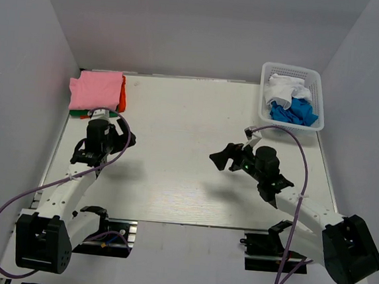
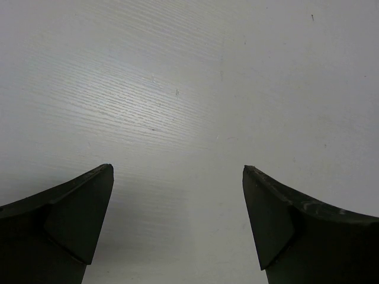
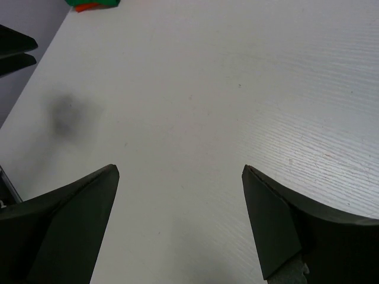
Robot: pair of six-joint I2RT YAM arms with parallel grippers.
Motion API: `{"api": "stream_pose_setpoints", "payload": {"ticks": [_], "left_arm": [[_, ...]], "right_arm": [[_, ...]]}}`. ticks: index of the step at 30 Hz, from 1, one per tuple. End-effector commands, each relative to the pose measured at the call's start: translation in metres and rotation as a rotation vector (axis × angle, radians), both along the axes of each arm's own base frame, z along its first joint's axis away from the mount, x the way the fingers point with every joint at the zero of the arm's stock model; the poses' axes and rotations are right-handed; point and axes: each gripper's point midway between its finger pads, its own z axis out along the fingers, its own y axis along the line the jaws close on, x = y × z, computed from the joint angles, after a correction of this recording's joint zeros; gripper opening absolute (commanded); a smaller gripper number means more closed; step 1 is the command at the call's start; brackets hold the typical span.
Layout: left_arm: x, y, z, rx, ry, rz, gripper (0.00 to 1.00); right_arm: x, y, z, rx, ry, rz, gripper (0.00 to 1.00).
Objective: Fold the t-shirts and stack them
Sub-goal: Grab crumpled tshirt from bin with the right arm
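Note:
A folded pink t-shirt [image 1: 96, 88] tops a stack at the table's far left, with an orange-red one [image 1: 122, 96] and a green one [image 1: 79, 112] showing beneath it. A crumpled white t-shirt [image 1: 284, 87] and a bright blue one [image 1: 295, 113] lie in the basket at the far right. My left gripper [image 1: 94, 152] hangs just in front of the stack, open [image 2: 177, 171] over bare table. Mid-table, my right gripper [image 1: 223, 155] points left and is open [image 3: 180, 171] with nothing between its fingers. The stack's green and orange-red edge [image 3: 92, 5] shows at the top left of the right wrist view.
The white plastic lattice basket [image 1: 293, 68] stands at the back right corner of the white table [image 1: 190, 135]. Grey walls close in the left, back and right sides. Purple cables loop off both arms near the front edge.

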Motion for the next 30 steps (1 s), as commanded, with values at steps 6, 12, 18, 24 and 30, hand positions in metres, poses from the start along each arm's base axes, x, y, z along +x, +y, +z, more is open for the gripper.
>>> {"api": "stream_pose_setpoints", "payload": {"ticks": [6, 12, 18, 24, 30], "left_arm": [[0.001, -0.002, 0.007, 0.001, -0.029, -0.017, 1.0], [-0.001, 0.001, -0.001, 0.013, -0.006, -0.001, 1.0], [0.001, 0.008, 0.0, 0.024, -0.001, 0.041, 1.0], [0.002, 0.009, -0.006, 0.032, 0.028, 0.049, 1.0], [0.002, 0.011, -0.015, 0.042, 0.056, 0.058, 1.0]], "right_arm": [[0.012, -0.01, 0.025, 0.063, -0.099, -0.093, 0.9], [0.066, -0.031, 0.058, -0.116, -0.157, -0.284, 0.9], [0.145, -0.084, 0.091, -0.329, -0.072, -0.602, 0.9], [0.222, -0.155, 0.069, -0.451, 0.081, -0.718, 0.9], [0.303, -0.246, 0.066, -0.502, 0.188, -0.814, 0.9]]}}
